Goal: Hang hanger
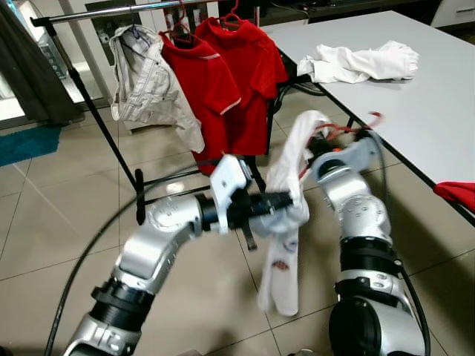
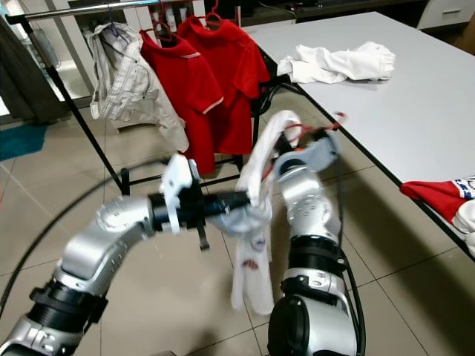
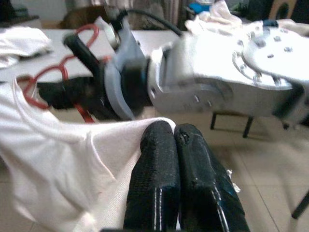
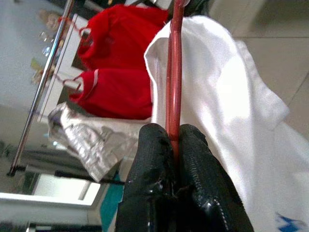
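The red hanger is thin, stiff wire or plastic rod, light by the look of it, and only partly inside a white T-shirt that hangs limp, soft and floppy, before the robot, between its two arms. The right hand has its fingers pressed together on the hanger's rod, the sound place to hold since the cloth would slip. The left hand has its fingers closed on a fold of the shirt's knit fabric, steadying it. The load should swing easily; the hook end wants free clearance.

Far and left stands a metal clothes rail bearing two red polo shirts and a pale crumpled garment. To the right, a smooth white tabletop carries another white garment. The floor is glossy beige tile.
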`<state>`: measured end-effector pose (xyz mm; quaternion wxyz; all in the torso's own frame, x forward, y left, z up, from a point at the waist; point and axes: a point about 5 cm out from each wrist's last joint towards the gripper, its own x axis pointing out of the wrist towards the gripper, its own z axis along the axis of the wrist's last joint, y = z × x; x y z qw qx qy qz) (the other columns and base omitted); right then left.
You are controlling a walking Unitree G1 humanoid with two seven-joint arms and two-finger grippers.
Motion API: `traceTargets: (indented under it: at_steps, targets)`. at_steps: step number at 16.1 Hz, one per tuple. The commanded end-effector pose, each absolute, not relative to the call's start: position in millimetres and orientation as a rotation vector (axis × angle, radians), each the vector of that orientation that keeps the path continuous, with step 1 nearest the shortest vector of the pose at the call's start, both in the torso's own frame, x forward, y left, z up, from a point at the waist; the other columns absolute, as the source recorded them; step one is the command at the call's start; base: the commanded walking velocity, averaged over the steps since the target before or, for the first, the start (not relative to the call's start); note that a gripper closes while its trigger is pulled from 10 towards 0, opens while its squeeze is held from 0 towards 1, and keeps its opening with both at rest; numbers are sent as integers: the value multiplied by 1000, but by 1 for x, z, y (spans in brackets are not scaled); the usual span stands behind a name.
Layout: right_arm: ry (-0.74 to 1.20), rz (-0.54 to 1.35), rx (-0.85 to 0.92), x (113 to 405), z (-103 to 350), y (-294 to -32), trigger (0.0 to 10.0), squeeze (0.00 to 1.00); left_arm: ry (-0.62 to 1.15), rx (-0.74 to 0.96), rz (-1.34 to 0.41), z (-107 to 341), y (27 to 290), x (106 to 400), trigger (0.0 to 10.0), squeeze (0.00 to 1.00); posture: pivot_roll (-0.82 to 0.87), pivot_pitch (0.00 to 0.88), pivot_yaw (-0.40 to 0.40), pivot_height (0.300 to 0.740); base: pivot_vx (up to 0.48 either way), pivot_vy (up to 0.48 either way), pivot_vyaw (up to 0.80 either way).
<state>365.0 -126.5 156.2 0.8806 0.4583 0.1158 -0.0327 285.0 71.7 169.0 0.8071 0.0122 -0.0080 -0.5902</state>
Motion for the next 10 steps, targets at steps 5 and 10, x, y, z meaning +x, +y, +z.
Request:
traceTargets:
  at_steps: [5,10]
  targets:
    - [189,-74,979,361,163,-126,10000,0,2,59,-1185,177,125,290,0,0,-69,20,102,740,0,0,0]
    - [147,-64,1034,363,175,-129,10000,0,78,120,-1124,169,156,291,0,0,-66,16,98,740,0,0,0]
